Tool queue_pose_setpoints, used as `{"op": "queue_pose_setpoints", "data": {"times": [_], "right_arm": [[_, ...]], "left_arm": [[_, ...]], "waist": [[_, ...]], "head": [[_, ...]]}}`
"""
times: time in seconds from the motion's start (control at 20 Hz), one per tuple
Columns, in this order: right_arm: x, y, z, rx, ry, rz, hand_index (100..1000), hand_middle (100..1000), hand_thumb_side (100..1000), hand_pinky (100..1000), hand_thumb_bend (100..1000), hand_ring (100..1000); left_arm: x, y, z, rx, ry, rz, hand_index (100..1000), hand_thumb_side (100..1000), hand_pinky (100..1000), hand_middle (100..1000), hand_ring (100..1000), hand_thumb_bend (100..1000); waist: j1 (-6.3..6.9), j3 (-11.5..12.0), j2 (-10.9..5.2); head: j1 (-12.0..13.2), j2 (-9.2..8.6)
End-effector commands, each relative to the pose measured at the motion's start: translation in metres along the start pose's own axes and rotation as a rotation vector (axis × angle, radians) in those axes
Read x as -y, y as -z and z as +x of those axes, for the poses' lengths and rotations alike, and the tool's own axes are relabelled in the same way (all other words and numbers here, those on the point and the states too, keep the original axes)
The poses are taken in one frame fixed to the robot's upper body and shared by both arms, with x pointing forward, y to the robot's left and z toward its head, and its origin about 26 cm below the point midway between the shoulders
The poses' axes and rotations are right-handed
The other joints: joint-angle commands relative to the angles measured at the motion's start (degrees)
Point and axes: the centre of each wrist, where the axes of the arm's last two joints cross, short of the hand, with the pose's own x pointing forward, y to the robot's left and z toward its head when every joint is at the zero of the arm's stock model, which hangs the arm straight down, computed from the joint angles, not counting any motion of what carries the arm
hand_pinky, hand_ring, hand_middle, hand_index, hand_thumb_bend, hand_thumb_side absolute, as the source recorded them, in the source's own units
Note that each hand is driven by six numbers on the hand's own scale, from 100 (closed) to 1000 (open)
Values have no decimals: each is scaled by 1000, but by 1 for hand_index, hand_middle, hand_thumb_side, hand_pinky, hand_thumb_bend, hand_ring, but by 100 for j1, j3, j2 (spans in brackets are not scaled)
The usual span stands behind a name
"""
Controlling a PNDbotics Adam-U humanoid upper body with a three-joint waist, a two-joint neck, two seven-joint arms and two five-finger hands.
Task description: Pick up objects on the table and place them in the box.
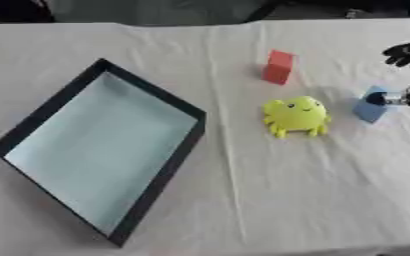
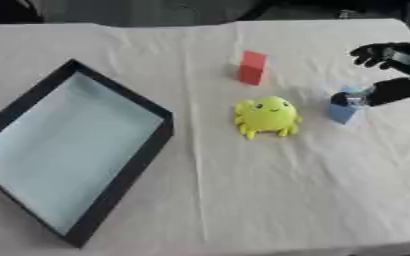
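The tabletop (image 1: 243, 200) is covered with a wrinkly off-white cloth, and the room beyond its far edge is just dark. Count: one box (image 1: 160, 175), black rim, pale blue inside, nothing in it, sitting on the left. One red block (image 1: 278, 66), one yellow crab-like toy (image 1: 296, 116), one blue block (image 2: 343, 111). The robot's right hand (image 2: 388, 75) has its thumb hovering over the blue block, fingers spread above it, not clamped.

right hand (image 2: 390, 59) black, chunky rounded fingers (image 2: 366, 54), thumb (image 2: 392, 92) black with a short silver metal section near its tip, pale grey strip along the back of the hand
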Motion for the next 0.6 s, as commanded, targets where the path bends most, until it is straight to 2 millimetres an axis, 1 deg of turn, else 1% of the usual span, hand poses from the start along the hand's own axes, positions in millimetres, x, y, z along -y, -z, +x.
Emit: {"op": "queue_pose_setpoints", "data": {"times": [0.05,0.35,0.6], "right_arm": [[10,0,-4,-21,-38,-16,941,840,499,901,638,893],[6,6,-11,-51,-55,2,938,840,503,903,637,894],[6,11,-17,-79,-61,2,919,835,495,904,615,893]], "left_arm": [[-4,4,5,24,15,-5,783,657,798,790,574,429],[-3,4,5,25,13,-3,783,658,798,790,574,428],[-2,3,5,23,9,-7,781,658,798,790,574,426]], "waist": [[9,13,-45],[32,33,-5],[46,43,31]], "head": [[-13,-6],[-11,-6],[-9,-6]]}}
